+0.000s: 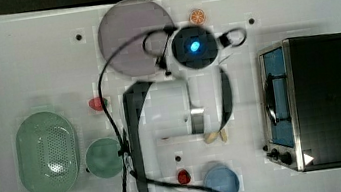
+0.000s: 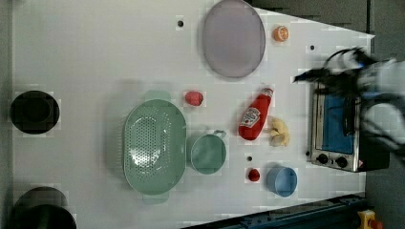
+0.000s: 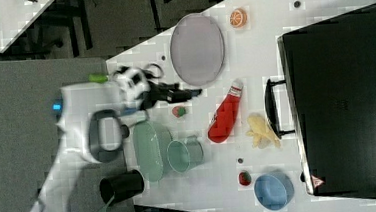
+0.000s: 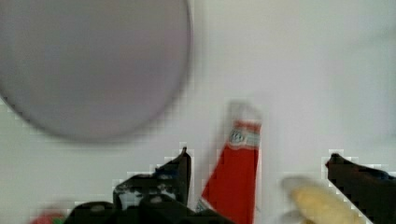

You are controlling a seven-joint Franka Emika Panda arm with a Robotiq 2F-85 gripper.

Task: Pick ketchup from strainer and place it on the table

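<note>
Left view: ketchup (image 2: 255, 116) on table (image 2: 86, 57).

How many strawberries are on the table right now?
2. One strawberry lies between the strainer and the plate; the other strawberry sits beside the blue bowl. The arm may hide others in the top view.

Glossy red plastic ketchup (image 2: 254, 117), matt perforated plastic strainer (image 2: 154, 146), smooth white table (image 2: 95, 62).
</note>
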